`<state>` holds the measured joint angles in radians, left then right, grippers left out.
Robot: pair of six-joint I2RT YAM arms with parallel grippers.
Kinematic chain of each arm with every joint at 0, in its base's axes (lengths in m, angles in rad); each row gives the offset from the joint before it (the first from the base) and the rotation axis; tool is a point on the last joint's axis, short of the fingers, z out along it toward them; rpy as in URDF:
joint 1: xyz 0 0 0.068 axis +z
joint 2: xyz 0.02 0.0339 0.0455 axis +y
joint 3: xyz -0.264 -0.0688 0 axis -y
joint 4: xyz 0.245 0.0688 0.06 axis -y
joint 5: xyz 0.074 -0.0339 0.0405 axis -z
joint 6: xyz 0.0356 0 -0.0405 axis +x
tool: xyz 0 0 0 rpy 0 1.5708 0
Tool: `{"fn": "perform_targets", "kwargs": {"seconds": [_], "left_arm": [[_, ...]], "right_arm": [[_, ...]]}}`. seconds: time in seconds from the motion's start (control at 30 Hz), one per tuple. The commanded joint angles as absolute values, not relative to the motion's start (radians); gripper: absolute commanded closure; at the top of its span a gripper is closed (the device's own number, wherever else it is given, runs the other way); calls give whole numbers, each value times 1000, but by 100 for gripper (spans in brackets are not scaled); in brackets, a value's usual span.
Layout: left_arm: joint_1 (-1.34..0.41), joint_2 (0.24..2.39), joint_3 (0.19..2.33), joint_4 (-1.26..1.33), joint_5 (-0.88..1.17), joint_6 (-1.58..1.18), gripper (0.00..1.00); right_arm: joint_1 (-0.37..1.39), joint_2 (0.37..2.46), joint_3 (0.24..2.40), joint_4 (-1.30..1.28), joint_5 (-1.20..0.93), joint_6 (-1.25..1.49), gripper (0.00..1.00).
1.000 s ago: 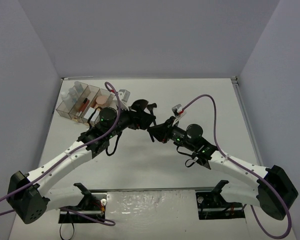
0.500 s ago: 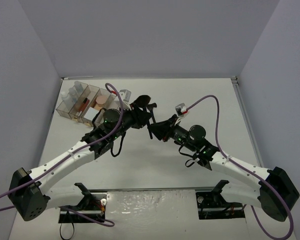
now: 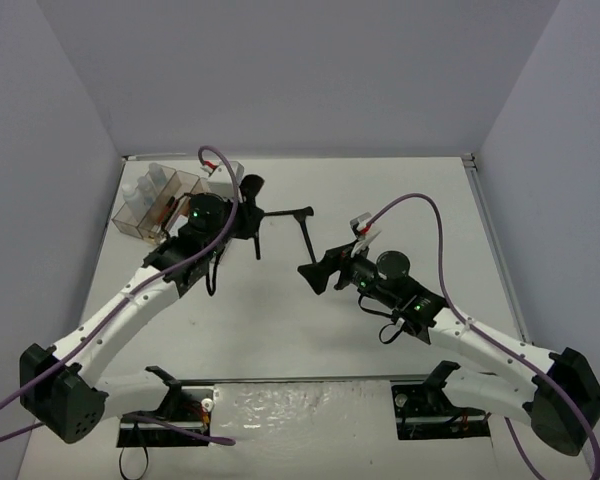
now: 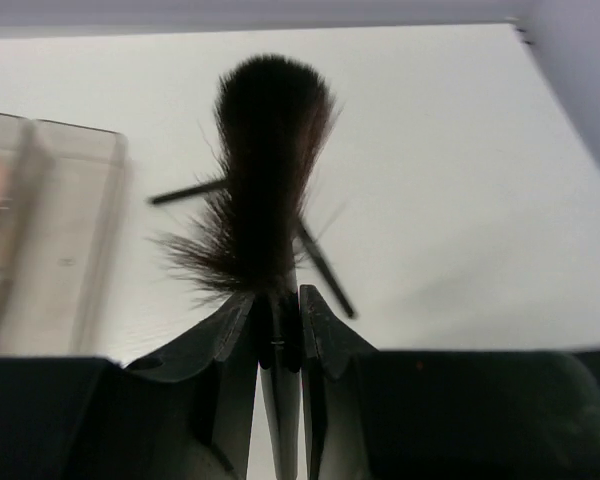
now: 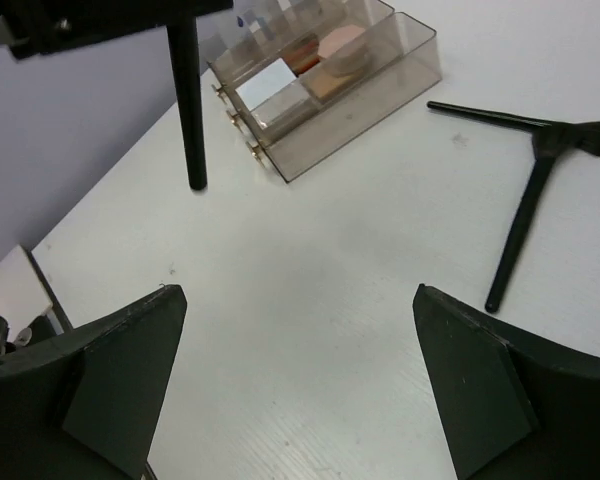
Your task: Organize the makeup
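Note:
A black brush with a fluffy head (image 4: 270, 150) is pinched by its handle in my left gripper (image 4: 280, 312), which is shut on it. From above, this brush (image 3: 251, 186) hangs beside the clear organizer (image 3: 138, 218), its handle (image 5: 187, 100) pointing down above the table. My left gripper (image 3: 244, 208) is right of the organizer. Two thin black brushes (image 3: 283, 213) (image 3: 306, 233) lie on the table in an L shape. My right gripper (image 3: 316, 273) stands open and empty just below them; its fingers (image 5: 130, 370) frame bare table. The organizer (image 5: 395, 60) holds bottles, a pink compact and square pads.
The organizer sits at the table's back left corner, near the left wall (image 3: 70, 150). A purple cable (image 3: 420, 215) loops over my right arm. The thin brushes (image 5: 525, 225) lie right of the organizer in the right wrist view.
My right gripper opened, let go of the fluffy brush and drew back. My left gripper shut on that brush and carried it left toward the organizer.

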<state>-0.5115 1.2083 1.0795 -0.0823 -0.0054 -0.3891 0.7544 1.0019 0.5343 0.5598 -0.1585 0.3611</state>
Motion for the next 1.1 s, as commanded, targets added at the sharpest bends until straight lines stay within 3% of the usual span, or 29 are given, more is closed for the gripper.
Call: {"fn": "perform_targets", "kwargs": {"seconds": [0.0,0.23,0.4,0.5,0.63,0.73,0.87,1.07], "left_arm": [[-387,1351,1213,-200,-32,-73,100],[-297,1675,1473,-323,-22,196,100],[-289,1792,1557,-348,-58,251,96],[-288,1824,1556,-362,-64,245,84],[-288,1820,1537,-345,-86,209,51],[-288,1797,1515,-317,-92,171,38],[-296,1752,1490,-293,-105,92,30],[-389,1665,1431,-206,-102,-152,29]], "right_arm": [[759,887,552,448,-46,306,5],[753,754,517,324,-4,280,5],[750,684,497,281,31,267,4],[747,650,492,259,54,257,3],[746,645,493,250,61,247,1],[746,654,497,249,51,247,1],[745,653,503,242,39,254,1],[745,605,515,209,49,256,1]]}}
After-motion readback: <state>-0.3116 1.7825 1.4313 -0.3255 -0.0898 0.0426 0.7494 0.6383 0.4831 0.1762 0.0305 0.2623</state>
